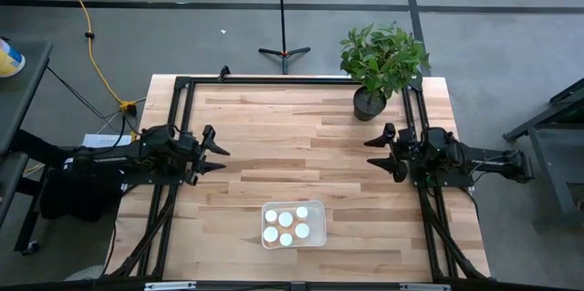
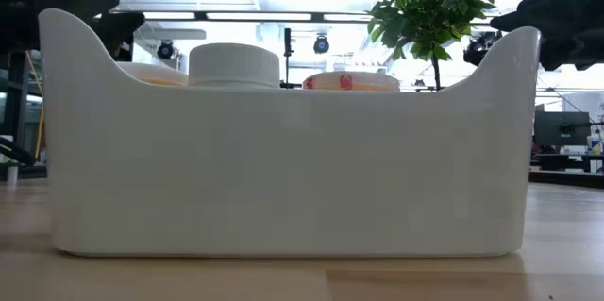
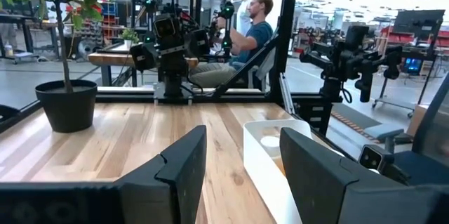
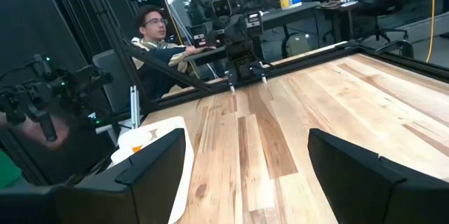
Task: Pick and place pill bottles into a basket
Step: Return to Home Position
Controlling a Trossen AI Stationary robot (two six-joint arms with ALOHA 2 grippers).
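The whitish tray, the basket, stands on the table near its front edge, at the middle. Several white-capped pill bottles stand inside it. In the low view the basket's near wall fills the picture, with bottle caps showing above its rim. It also shows in the left wrist view and the right wrist view. My left gripper is open and empty at the table's left side. My right gripper is open and empty at the right side.
A potted plant in a dark round pot stands at the table's far right corner, close to my right arm. Bare wood lies between the two grippers. People sit at a bench beyond the table.
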